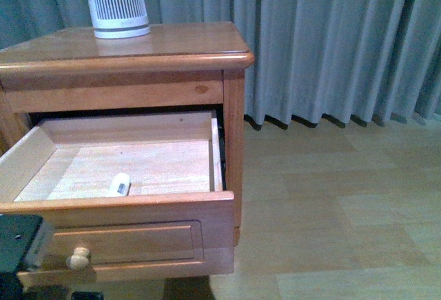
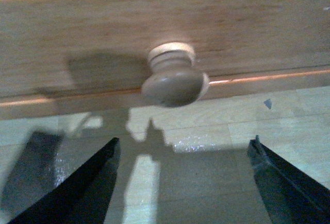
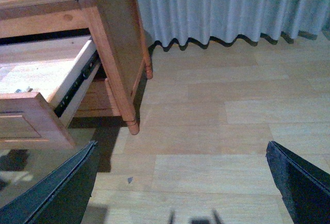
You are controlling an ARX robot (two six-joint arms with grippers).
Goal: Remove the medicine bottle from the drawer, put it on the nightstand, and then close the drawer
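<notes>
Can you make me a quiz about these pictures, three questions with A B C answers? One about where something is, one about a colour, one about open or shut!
1. Where is the bottle? A in a cup; B in the drawer; C on a chair.
2. What colour is the bottle? A red; B green; C white.
3. The left hand is: A open; B shut on nothing; C shut on the bottle.
Answers: 1 B, it lies on the drawer's pale floor. 2 C, white with a dark label. 3 A, its fingers stand wide apart.
</notes>
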